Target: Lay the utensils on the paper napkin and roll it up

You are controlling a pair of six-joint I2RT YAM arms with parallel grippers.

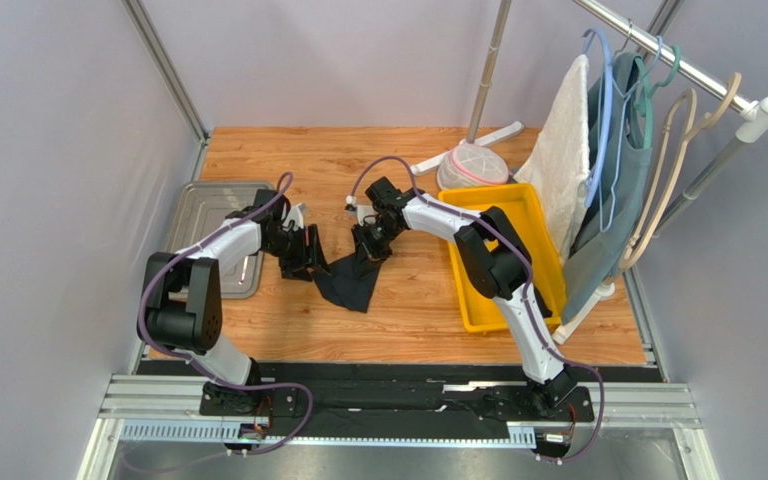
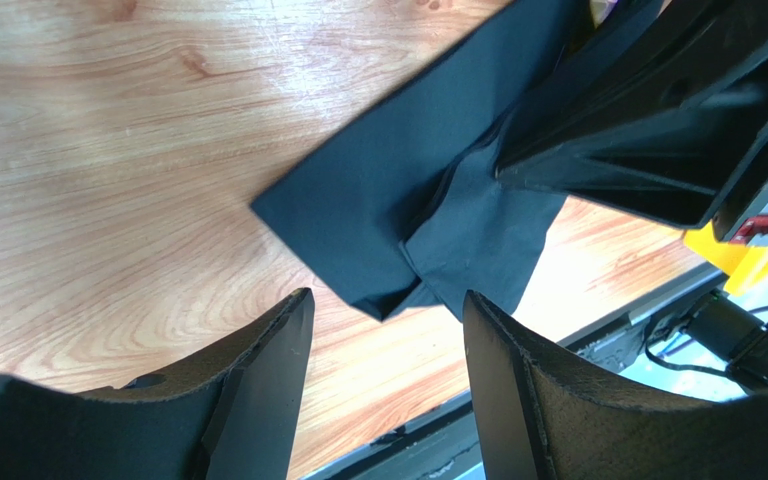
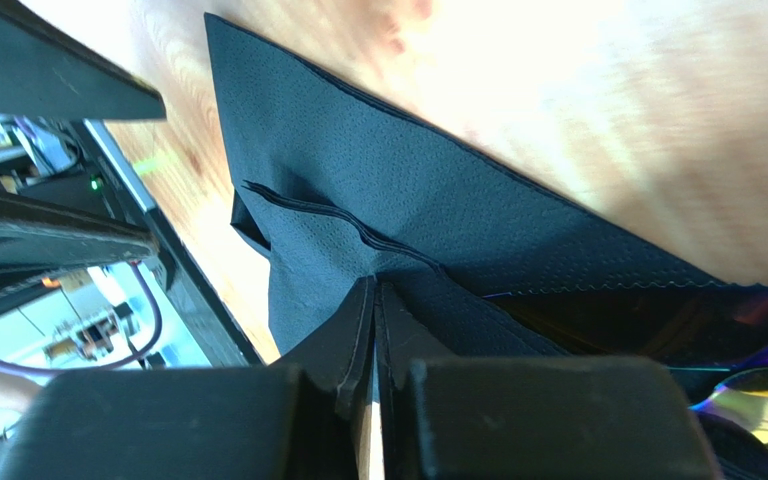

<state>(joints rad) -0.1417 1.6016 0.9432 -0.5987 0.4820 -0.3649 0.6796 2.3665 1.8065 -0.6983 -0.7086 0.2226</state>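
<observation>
The black paper napkin lies crumpled and partly folded on the wooden table between the two arms. My right gripper is shut, pinching a raised fold of the napkin at its fingertips. A shiny iridescent utensil head shows at the bottom right of the right wrist view, under the napkin's edge; its handle is hidden. My left gripper is open and empty at the napkin's left edge, its gap just short of the napkin's corner. The right gripper's black body sits on the napkin.
A metal tray lies at the left. A yellow bin stands to the right, under the right arm. A white bundle sits behind it. A rack with hangers, a white towel and clothing stands at the back right.
</observation>
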